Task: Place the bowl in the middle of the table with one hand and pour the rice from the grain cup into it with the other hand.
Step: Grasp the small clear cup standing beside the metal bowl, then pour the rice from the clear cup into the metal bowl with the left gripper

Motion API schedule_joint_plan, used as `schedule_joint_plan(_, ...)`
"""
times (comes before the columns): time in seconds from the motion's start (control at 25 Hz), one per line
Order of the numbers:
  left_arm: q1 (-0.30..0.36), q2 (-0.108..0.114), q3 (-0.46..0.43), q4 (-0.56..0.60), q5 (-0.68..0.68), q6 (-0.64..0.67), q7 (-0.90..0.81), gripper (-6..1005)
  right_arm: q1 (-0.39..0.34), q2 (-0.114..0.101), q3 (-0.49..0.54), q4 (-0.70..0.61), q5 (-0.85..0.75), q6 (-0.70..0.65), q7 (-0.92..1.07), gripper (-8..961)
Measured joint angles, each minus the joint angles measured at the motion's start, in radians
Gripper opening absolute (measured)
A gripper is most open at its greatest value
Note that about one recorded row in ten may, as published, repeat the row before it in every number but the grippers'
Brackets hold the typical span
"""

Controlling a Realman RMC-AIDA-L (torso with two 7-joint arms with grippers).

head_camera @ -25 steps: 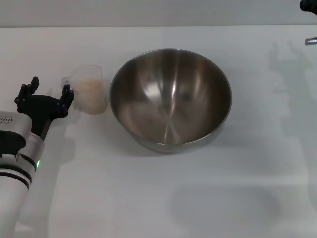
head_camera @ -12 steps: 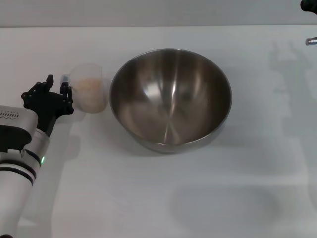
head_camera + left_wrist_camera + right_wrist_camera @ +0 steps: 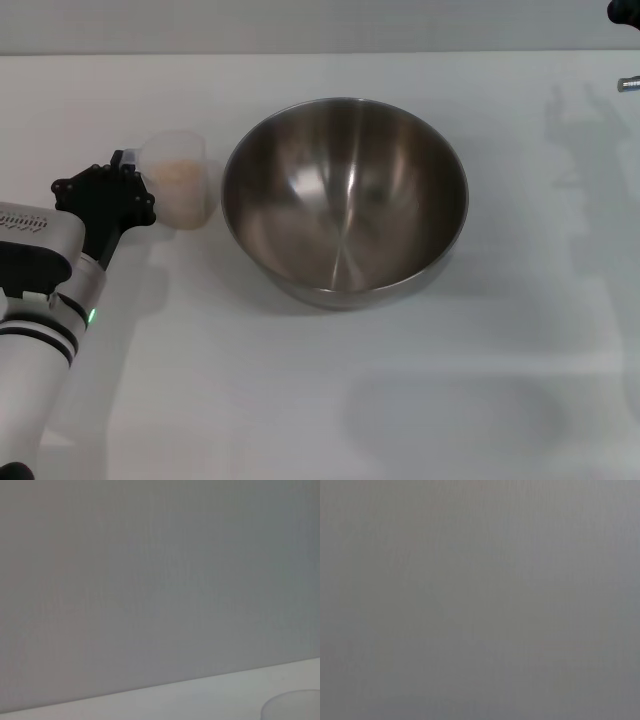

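Observation:
The steel bowl (image 3: 345,200) stands upright and empty on the white table (image 3: 330,400), about at its middle. The clear grain cup (image 3: 182,190) stands just left of the bowl and holds a heap of rice (image 3: 180,175). My left gripper (image 3: 122,172) is at the cup's left side, by its handle, close against it. Part of the cup's rim (image 3: 295,707) shows in the left wrist view. A black part of my right gripper (image 3: 625,10) shows at the far right top corner, well away from the bowl.
A small silver part (image 3: 628,84) sticks in at the right edge. The left wrist view shows a grey wall above the table's far edge (image 3: 200,692). The right wrist view shows only plain grey.
My left gripper has moved right up to the cup's handle and its fingers have closed. The bowl, the cup and the right arm have not moved.

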Motion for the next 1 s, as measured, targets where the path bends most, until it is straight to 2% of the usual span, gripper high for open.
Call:
schedule_joint_plan(0.12, -0.006, 0.000, 0.003, 0.002, 0.006, 0.017, 0.006, 32, 0.000, 0.000, 0.002, -0.001, 0.000, 0.000, 0.000, 374)
schedule_joint_plan(0.24, -0.009, 0.001, 0.000, 0.001, 0.045, 0.113, 0.046, 32, 0.000, 0.000, 0.007, -0.004, 0.000, 0.000, 0.000, 374)
schedule_joint_plan(0.28, -0.015, 0.002, -0.005, -0.006, 0.067, 0.187, 0.113, 32, 0.001, 0.000, 0.009, -0.008, 0.000, 0.000, 0.000, 374)
schedule_joint_plan(0.36, -0.021, 0.002, -0.005, -0.010, 0.074, 0.221, 0.158, 31, 0.003, 0.000, 0.009, -0.011, 0.000, 0.000, 0.000, 374)
schedule_joint_plan(0.6, -0.039, 0.002, 0.004, -0.039, 0.201, 0.371, 0.533, 31, 0.011, 0.000, 0.011, -0.022, 0.000, 0.000, 0.000, 374)
schedule_joint_plan(0.68, -0.040, 0.001, 0.013, -0.049, 0.260, 0.377, 0.667, 31, 0.015, -0.001, 0.012, -0.024, 0.002, 0.000, 0.000, 374)
schedule_joint_plan(0.72, -0.040, 0.001, 0.013, -0.049, 0.260, 0.377, 0.667, 31, 0.015, -0.001, 0.012, -0.024, 0.002, 0.000, 0.000, 374)
schedule_joint_plan(0.76, -0.041, 0.000, 0.035, -0.059, 0.317, 0.376, 0.828, 32, 0.016, -0.001, 0.012, -0.024, 0.002, 0.000, 0.000, 374)
schedule_joint_plan(1.0, -0.050, 0.000, 0.097, -0.085, 0.368, 0.339, 1.192, 32, 0.024, -0.001, 0.012, -0.027, 0.000, 0.000, 0.000, 374)
